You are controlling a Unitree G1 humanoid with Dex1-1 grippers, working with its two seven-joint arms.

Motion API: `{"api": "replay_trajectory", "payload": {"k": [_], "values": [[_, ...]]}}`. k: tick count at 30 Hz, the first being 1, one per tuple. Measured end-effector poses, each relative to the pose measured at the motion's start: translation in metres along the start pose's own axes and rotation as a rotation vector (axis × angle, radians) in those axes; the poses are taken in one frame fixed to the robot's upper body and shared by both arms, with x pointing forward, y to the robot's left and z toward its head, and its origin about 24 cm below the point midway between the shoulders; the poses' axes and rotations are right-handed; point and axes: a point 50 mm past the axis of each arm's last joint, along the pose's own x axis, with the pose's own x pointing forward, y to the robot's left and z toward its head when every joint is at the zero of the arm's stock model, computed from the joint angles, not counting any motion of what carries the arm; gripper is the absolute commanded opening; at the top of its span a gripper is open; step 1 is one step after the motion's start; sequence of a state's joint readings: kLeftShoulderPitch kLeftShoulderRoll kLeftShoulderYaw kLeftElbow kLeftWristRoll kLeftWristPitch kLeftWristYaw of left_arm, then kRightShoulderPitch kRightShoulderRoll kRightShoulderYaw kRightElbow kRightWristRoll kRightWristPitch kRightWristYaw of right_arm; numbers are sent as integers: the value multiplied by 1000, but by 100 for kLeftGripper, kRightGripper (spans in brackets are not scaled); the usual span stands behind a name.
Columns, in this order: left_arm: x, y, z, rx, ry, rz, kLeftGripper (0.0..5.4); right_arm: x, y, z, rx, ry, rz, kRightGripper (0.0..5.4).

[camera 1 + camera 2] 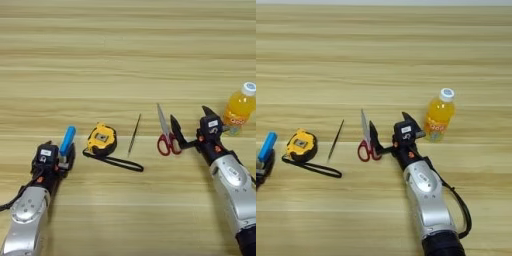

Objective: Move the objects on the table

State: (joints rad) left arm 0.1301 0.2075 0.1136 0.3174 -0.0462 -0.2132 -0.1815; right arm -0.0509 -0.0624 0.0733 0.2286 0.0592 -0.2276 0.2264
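Your right gripper, fingers spread, straddles the gap between red-handled silver scissors and the white-capped orange-drink bottle; swing wide and you topple it. Left gripper is closing around the flat blue bar, left of the scissors

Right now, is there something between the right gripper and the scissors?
No. The right gripper is open just right of the scissors, one finger already at the red handles, and nothing visible lies between them.
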Motion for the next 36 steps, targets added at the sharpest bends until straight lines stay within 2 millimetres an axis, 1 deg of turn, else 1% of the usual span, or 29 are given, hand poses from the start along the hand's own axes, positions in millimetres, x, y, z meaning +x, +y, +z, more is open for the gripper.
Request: {"api": "replay_trajectory", "payload": {"k": [5,6,10,11,13,14,20,25,29,31,34,36], "values": [[-1,-1,0,0,-3,-15,226,0,0,0,0,0,0,540],[-1,-2,0,0,-4,-23,226,0,0,0,0,0,0,540],[-2,-3,0,-1,-8,-40,182,0,0,0,0,0,0,540],[-2,-3,0,-1,-8,-42,164,0,0,0,0,0,0,540],[-2,-3,0,-2,-9,-44,151,0,0,0,0,0,0,540],[-2,-3,0,-2,-9,-44,135,0,0,0,0,0,0,540],[-2,-4,0,-7,-12,-49,74,0,0,0,0,0,-1,540],[-3,-3,1,-23,-23,-41,72,0,0,0,0,0,-1,540],[-3,-2,6,-35,-59,-32,72,0,0,0,0,0,-1,540],[-2,-1,16,-29,-114,-29,72,0,0,0,0,0,-1,540],[-1,-2,24,-24,-155,-36,72,0,0,2,2,-9,2,540],[2,-8,34,-29,-202,-63,72,1,1,6,2,-27,7,540]]}}
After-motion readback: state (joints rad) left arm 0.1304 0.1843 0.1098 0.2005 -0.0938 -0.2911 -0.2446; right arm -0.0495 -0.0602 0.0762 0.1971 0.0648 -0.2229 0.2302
